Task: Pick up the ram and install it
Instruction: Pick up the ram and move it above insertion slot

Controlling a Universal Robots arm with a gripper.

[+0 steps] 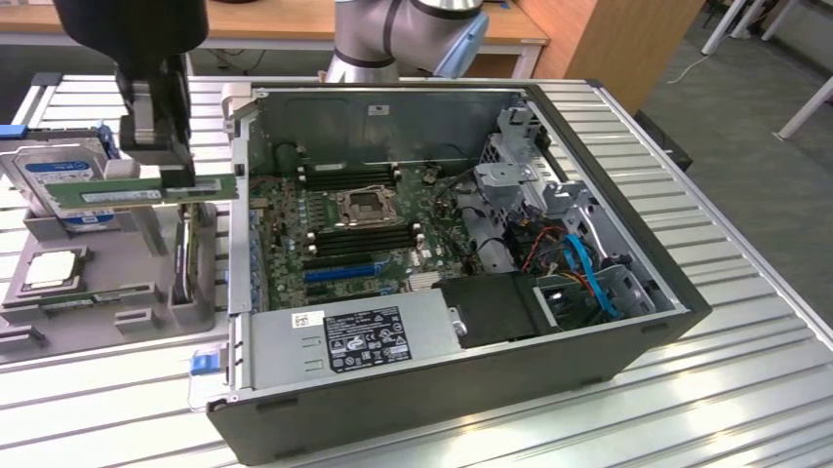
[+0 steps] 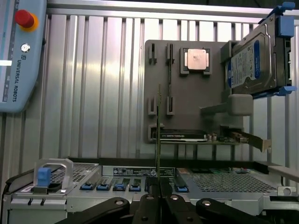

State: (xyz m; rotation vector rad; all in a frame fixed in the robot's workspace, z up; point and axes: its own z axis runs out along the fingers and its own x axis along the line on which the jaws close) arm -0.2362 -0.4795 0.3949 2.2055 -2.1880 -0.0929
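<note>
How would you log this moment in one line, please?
end effector: shut on ram | ram: held level above parts holder | position: outside open computer case, on exterior view's left | install: not yet done

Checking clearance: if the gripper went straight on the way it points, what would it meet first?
Probably the gray parts holder: the gripper, shut on the ram, points down at its plate, so the ram's edge would touch first. Depth is unclear.
</note>
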